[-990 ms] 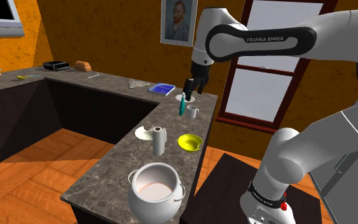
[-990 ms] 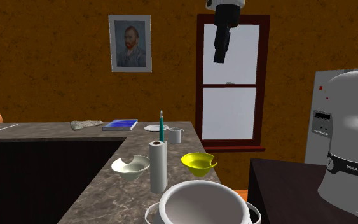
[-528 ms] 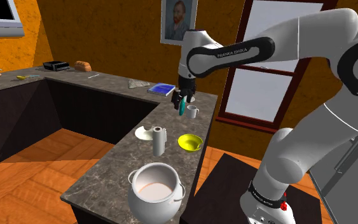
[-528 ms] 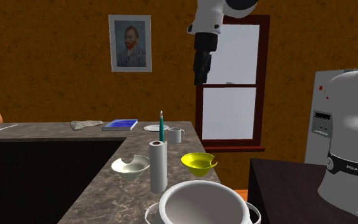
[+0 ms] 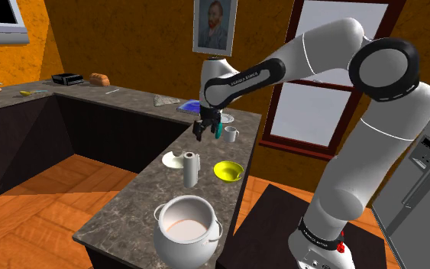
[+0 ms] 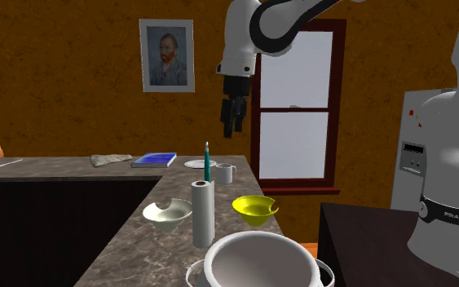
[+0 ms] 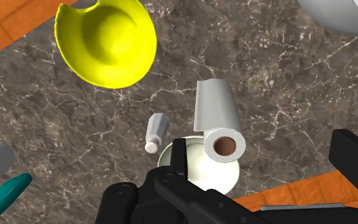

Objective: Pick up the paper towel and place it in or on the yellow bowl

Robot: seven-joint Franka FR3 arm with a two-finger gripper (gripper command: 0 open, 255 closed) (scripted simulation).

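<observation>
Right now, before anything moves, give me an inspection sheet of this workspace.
Surface: dark marbled counter, L-shaped.
Job's things: paper towel roll upright, apart from the yellow bowl beside it.
Clutter: white pot, white bowl, small shaker, mug, teal tool, blue book.
Grippers: gripper open, empty, in the air above the counter.
Cables: nothing seen.
Surroundings: orange wall, portrait, window.

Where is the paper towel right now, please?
Shoulder view: the paper towel stands upright on the counter between the white bowl, left, and the yellow bowl, right.
</observation>
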